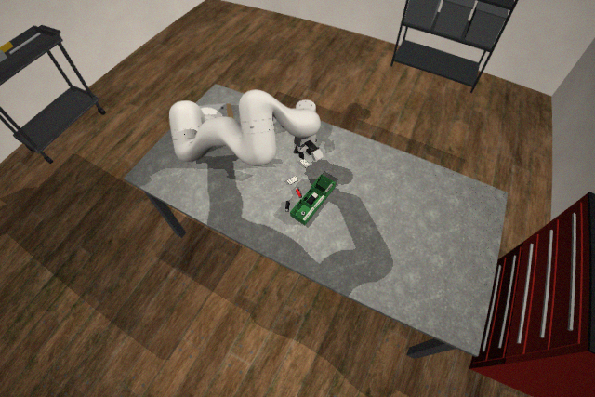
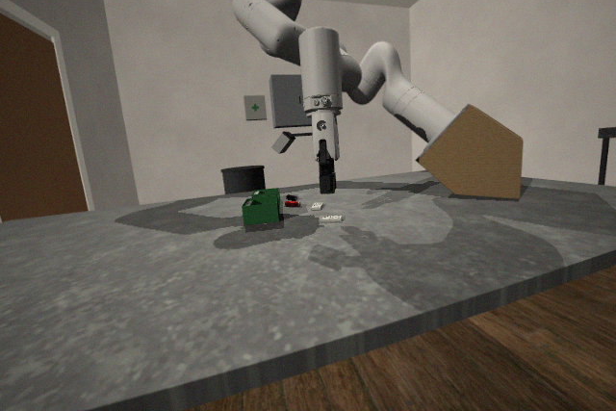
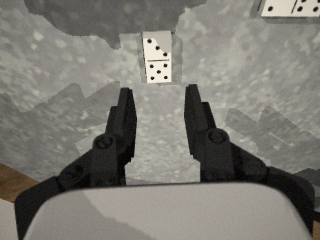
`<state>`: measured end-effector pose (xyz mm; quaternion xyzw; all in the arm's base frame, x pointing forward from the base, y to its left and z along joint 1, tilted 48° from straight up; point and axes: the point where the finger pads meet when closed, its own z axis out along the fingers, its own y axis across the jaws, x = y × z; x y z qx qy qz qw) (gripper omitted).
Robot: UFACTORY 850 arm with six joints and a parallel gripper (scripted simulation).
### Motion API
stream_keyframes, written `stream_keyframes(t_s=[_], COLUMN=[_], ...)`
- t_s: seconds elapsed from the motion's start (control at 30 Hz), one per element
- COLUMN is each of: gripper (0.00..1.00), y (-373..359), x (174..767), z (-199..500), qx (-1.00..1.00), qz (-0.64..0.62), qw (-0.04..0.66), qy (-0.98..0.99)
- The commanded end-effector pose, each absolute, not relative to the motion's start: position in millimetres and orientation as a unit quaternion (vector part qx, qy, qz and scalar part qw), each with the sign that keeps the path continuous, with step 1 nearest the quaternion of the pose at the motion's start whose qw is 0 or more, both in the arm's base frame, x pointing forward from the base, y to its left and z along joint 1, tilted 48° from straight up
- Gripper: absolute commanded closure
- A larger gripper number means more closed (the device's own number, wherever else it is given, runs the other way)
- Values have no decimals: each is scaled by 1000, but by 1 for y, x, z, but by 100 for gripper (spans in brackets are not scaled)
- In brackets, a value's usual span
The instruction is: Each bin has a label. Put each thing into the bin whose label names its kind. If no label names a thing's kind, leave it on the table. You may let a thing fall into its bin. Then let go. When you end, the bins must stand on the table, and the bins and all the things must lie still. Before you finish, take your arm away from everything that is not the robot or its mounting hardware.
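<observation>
My gripper (image 1: 298, 152) (image 2: 326, 191) (image 3: 159, 101) is partly open and empty, above the table. A white domino (image 1: 304, 162) (image 2: 331, 218) (image 3: 159, 70) lies flat just ahead of the fingertips in the wrist view. A second domino (image 1: 292, 179) (image 2: 317, 206) (image 3: 280, 7) lies farther off. A small red item (image 1: 298, 191) (image 2: 292, 203) and a small black item (image 1: 287, 205) (image 2: 291, 196) lie beside the green bins (image 1: 297, 218) (image 2: 262, 213), which stand in a row. A black-and-white item (image 1: 313, 198) shows in the middle of the row. The label words are too small to read.
The grey table (image 1: 422, 239) (image 2: 173, 307) bears the arm's base at one end. A brown panel (image 2: 477, 158) stands near that base. A red drawer cabinet (image 1: 537, 286) stands beyond the table's other end.
</observation>
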<state>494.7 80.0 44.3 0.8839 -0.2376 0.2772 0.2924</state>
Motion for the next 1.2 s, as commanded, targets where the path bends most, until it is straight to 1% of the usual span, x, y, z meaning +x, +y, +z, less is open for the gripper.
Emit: stream_keyframes(t_s=[0.0,0.43,1.17], gripper=[59,59,59], y=[73,46,38], x=[499,514,518], z=[37,8,0], qx=[884,884,884], qz=[277,277,277], qw=[292,292,292], qy=[-237,-237,-237])
